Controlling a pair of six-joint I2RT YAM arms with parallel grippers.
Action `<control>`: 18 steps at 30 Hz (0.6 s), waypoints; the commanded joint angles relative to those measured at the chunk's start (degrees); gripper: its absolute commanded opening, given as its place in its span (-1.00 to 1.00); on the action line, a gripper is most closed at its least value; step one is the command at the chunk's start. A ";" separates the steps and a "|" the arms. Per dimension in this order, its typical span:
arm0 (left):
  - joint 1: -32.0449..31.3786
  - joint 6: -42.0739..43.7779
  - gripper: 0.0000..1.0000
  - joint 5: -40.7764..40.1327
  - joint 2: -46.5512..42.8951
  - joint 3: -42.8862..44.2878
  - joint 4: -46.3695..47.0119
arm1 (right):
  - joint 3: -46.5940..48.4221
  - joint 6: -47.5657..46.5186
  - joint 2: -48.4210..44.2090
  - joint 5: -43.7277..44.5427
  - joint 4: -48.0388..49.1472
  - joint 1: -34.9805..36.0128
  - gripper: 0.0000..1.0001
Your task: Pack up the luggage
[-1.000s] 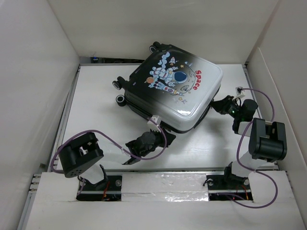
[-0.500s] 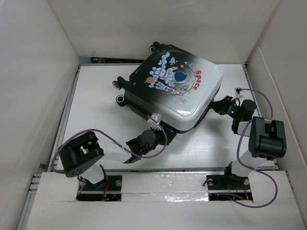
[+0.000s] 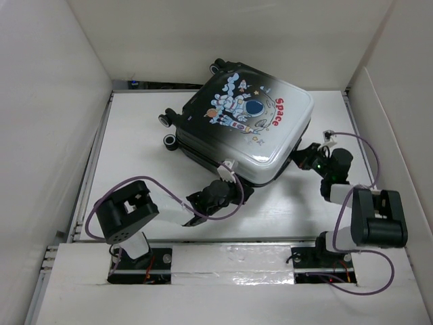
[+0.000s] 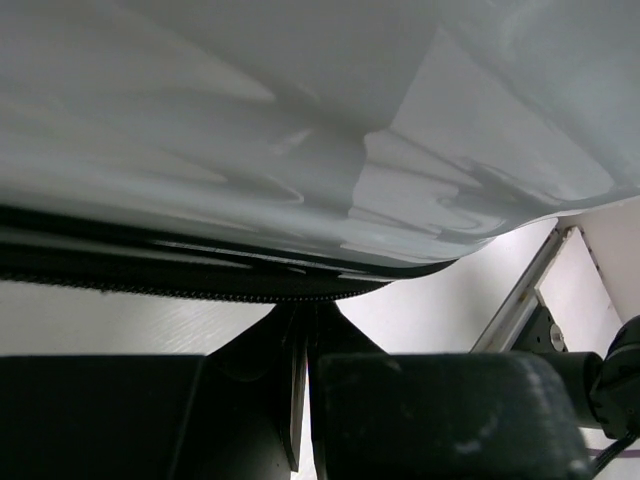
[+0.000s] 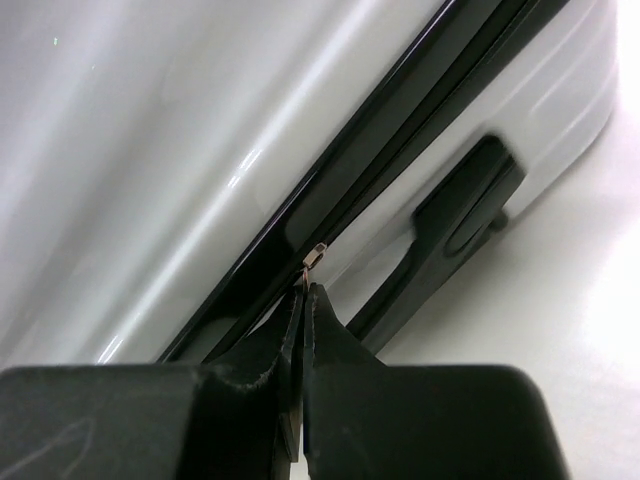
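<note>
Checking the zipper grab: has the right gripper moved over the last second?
Yes. The right gripper has come toward the near edge, closer to its base mount, and slightly left, at the side of the luggage.

One astronaut-print suitcase (image 3: 247, 125) lies on one white table (image 3: 135, 169). Three black wheels (image 3: 165, 120) and one zipper pull (image 5: 316, 254) show. Two robot arms, the left arm (image 3: 125, 217) and the right arm (image 3: 375, 217), each carry one purple cable (image 3: 162, 189).

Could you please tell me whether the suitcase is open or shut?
Shut: the luggage lies flat, both shells meeting along the black seam; zipped fully, cannot tell.
</note>
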 commanded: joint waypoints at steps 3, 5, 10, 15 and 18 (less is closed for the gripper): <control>2.15 2.76 -1.00 -3.75 -0.03 6.34 5.02 | -5.59 -3.44 -12.87 10.23 -13.73 7.82 -1.00; 2.76 3.03 -1.00 -3.23 0.23 7.57 4.66 | -7.08 -4.14 -20.61 15.91 -21.10 13.52 -1.00; 3.81 4.26 -1.00 -2.35 0.94 10.21 3.08 | -8.67 -0.91 -35.82 23.33 -34.82 25.13 -1.00; 4.34 4.70 -1.00 -0.68 2.34 14.08 1.59 | -9.81 4.64 -43.39 30.62 -39.76 40.94 -1.00; 4.34 5.49 -1.00 0.20 3.22 16.54 0.10 | -10.16 8.50 -44.80 37.56 -41.69 52.16 -1.00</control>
